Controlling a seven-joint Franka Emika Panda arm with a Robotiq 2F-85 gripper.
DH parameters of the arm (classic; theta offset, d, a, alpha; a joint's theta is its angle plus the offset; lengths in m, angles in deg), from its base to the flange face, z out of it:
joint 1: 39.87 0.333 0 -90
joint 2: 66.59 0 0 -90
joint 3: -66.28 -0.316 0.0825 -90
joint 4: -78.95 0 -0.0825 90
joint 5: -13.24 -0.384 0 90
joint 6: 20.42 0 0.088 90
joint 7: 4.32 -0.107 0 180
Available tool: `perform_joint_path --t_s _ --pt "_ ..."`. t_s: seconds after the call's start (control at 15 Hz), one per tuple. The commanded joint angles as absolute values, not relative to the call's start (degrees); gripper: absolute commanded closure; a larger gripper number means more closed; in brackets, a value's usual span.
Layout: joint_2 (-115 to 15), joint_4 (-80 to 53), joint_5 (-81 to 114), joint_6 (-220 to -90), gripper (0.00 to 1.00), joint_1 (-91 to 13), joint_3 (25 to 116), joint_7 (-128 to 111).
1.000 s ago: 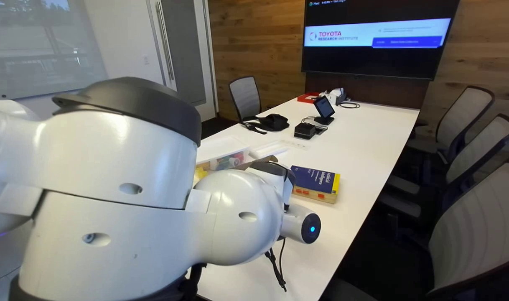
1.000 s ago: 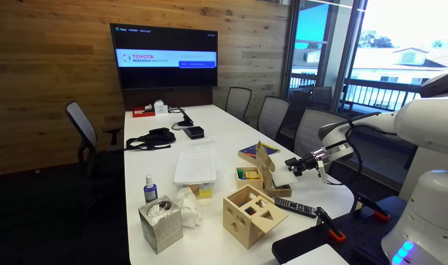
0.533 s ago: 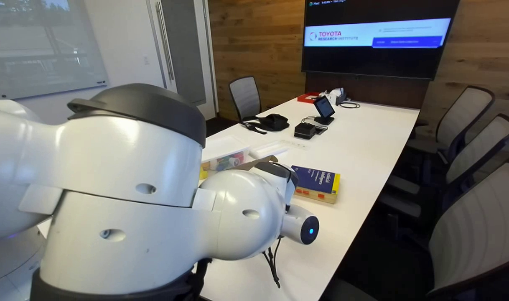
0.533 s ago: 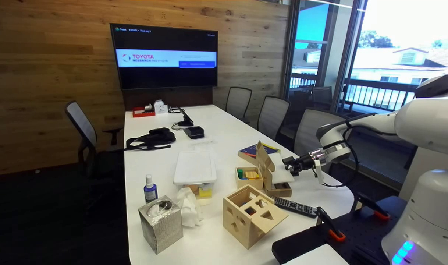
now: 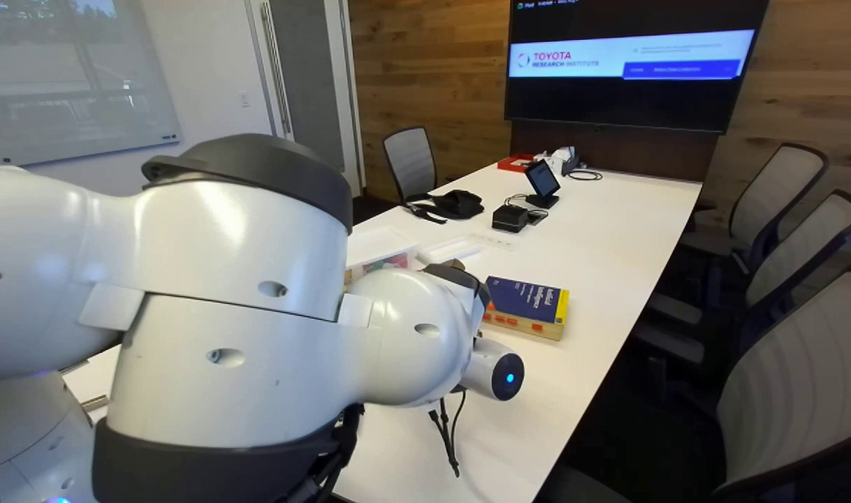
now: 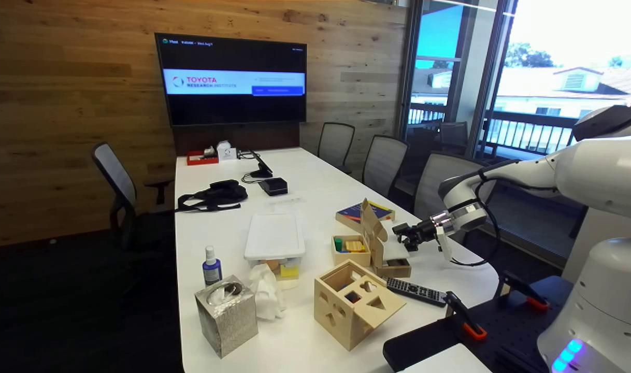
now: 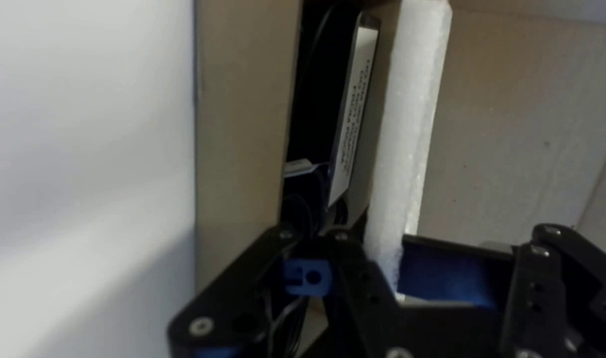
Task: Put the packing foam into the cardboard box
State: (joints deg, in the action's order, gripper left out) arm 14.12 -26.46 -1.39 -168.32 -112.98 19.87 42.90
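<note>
Bare table [image 6: 434, 272] separates the cardboard box [image 6: 393, 271] from the long edge lined with chairs [image 6: 385, 160]. The jaws of the gripper [image 6: 401, 237] are closed upon one edge of the packing foam [image 7: 409, 124], which slopes over the box beside its raised lid [image 6: 371, 228]. In the box: a dark, white-labelled item [image 7: 328, 114]; in the adjacent wooden tray [image 6: 349, 260]: coloured blocks [image 6: 354, 246].

A wood-plank wall [image 6: 77, 88] spans the far end, bearing a television [image 6: 235, 80]. Mesh-backed office chairs [image 6: 385, 161] flank the white tabletop [image 6: 315, 189]; the floor [image 6: 56, 305] is dark. Bright daylight fills windows [image 6: 554, 77] on the right.
</note>
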Motion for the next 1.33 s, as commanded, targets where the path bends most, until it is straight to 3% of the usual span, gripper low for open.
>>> perform_joint_path --t_s 0.0,0.33,1.27 --pt "10.75 -27.62 -2.64 -173.10 1.00 -110.15 21.10 38.53" --pt "9.36 -27.94 -1.29 -175.44 1.00 -108.39 22.38 33.62" --pt "6.87 -26.50 -1.07 -166.02 1.00 -106.96 26.01 33.28"
